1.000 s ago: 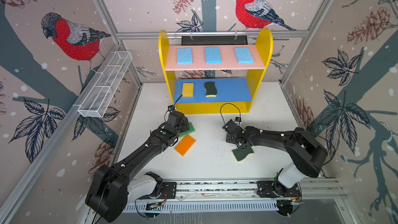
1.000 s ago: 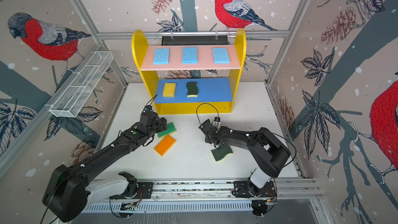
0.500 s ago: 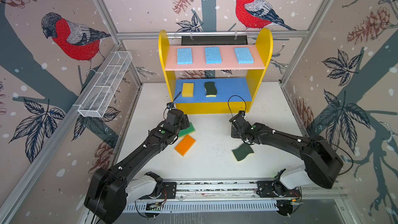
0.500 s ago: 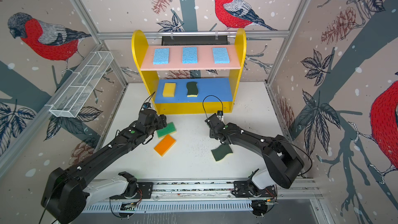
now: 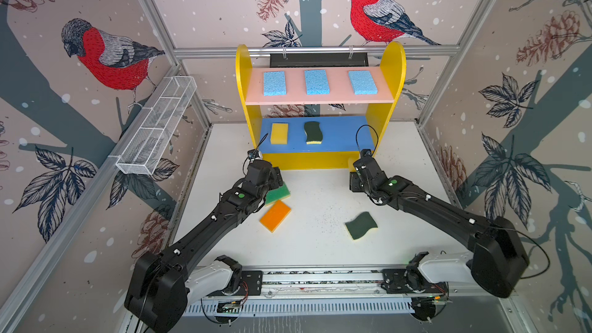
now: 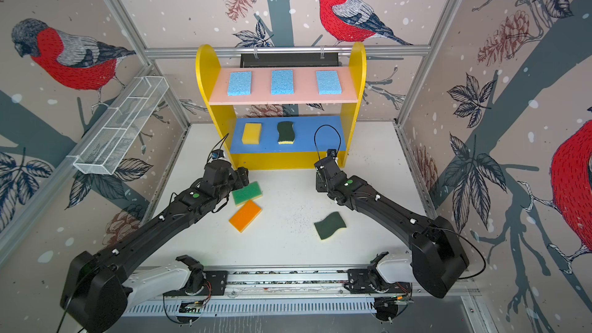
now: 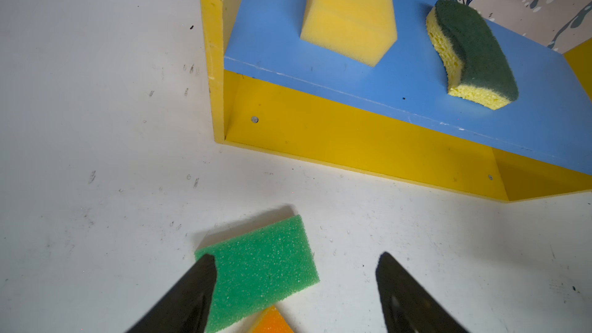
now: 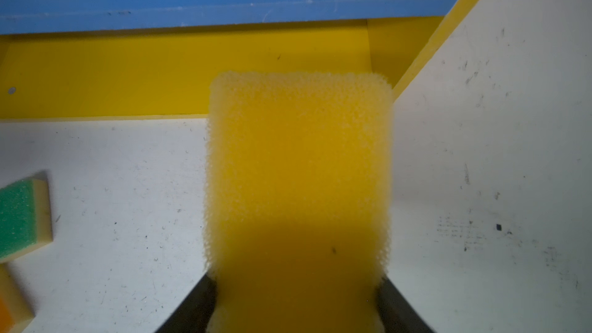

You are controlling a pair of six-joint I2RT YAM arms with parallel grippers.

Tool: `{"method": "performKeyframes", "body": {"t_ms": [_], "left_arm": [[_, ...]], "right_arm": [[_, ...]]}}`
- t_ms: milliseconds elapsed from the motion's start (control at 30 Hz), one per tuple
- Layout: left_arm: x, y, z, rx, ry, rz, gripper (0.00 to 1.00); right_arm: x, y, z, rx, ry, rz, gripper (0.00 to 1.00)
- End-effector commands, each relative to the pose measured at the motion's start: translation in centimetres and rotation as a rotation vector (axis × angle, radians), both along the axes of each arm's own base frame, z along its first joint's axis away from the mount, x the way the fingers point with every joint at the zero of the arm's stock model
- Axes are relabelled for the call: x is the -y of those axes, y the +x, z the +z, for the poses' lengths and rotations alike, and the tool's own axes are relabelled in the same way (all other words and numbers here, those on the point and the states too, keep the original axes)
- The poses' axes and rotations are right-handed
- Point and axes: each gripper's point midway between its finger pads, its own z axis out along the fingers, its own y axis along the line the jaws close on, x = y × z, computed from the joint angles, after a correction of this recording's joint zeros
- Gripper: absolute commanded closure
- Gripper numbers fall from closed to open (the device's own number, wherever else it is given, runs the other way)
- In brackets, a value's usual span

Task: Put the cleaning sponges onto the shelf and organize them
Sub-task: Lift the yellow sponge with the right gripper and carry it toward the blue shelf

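Note:
The shelf (image 5: 392,68) stands at the back. Three light-blue sponges (image 5: 316,82) lie on its pink top board. On the blue middle board sit a yellow block (image 5: 279,133) and a wavy dark-green scourer (image 5: 313,132). My left gripper (image 7: 296,256) is open well above the table, near the green-topped sponge (image 7: 262,270), which lies on the table by one finger. An orange-topped sponge (image 5: 275,215) lies beside it, and another dark-green scourer (image 5: 361,225) lies further right. My right gripper (image 8: 295,280) is shut on a yellow block (image 8: 298,171), just in front of the shelf's bottom opening at its right end.
A long white wire-mesh basket (image 5: 157,126) hangs on the left wall. The arms' base rail (image 5: 320,278) runs along the table's front edge. Patterned walls close in the left, right and back sides.
My right gripper has carried the yellow block away from the table's middle, back and to the right, up to the shelf's lower right. The left gripper has barely shifted toward the shelf.

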Motion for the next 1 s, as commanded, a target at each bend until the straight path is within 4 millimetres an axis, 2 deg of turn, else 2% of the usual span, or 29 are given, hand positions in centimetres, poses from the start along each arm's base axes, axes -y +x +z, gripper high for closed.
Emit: {"method": "performKeyframes", "body": {"t_ms": [0,133,500,733,967], "left_arm": [[0.6,0.8,1.3,0.053,-0.025,-0.018,0.2],[0.9,1.2,1.4,0.049,-0.028,-0.02,0.2],[0.7,1.5,1.5,0.049,-0.029,0.004,0.21],[0.5,1.6,2.6,0.06,-0.026,0.02,0.21],[0.1,1.5,2.8,0.07,-0.019,0.033,0.21]], "right_arm": [[-0.4,0.6,1.2,0.028,-0.006,0.038,0.38],[-0.4,1.3,2.0,0.049,0.008,0.049,0.38],[-0.8,3.5,2.6,0.059,0.04,0.075,0.38],[-0.9,5.2,3.0,0.071,0.063,0.082,0.38],[-0.8,6.4,4.1,0.097,0.066,0.075,0.37]]}}
